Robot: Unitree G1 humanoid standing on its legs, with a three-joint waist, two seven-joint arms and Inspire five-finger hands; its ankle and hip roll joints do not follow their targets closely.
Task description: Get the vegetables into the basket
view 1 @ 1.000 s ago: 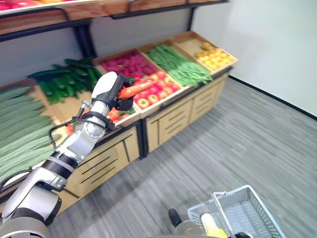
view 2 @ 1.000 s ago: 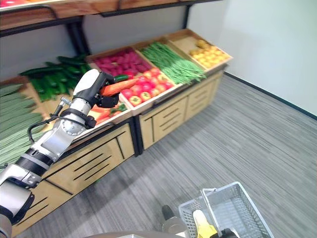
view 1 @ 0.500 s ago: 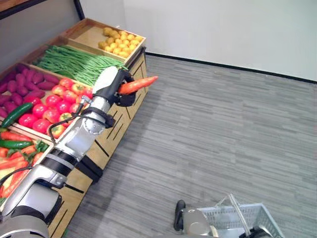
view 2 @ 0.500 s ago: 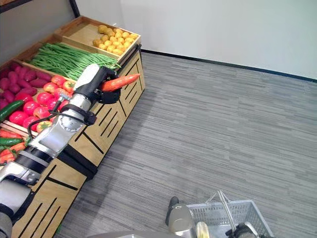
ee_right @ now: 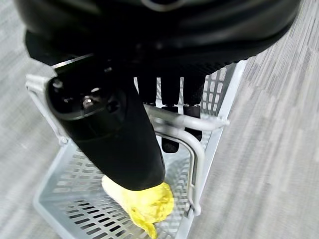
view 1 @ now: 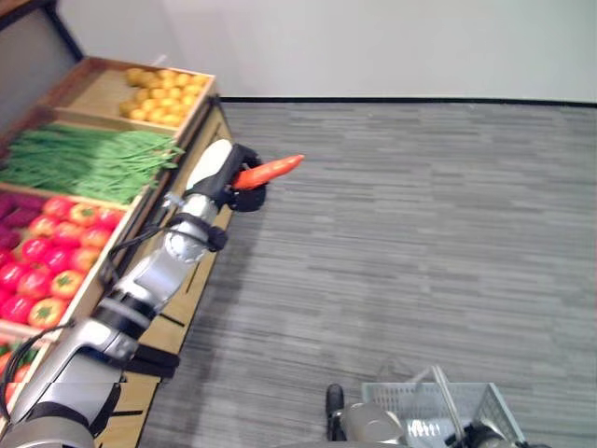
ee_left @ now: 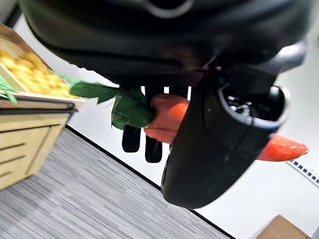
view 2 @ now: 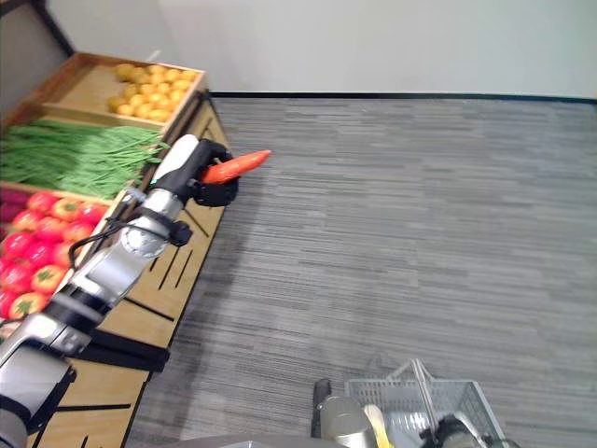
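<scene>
We see one carrot [view 1: 269, 172] clamped in left hand [view 1: 227, 174], fingers curled round it, above grey floor [view 1: 420, 233] beside produce stand [view 1: 177, 280]. Right hand [ee_right: 119, 129] curls round basket [ee_right: 75, 209] handle [ee_right: 184, 134]; one yellow vegetable [ee_right: 142, 201] lies inside basket.

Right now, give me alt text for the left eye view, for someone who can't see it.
The left robot hand holds an orange carrot out over grey floor, beside a wooden produce stand with green beans, tomatoes and yellow fruit. A grey plastic basket sits at the bottom edge.
</scene>
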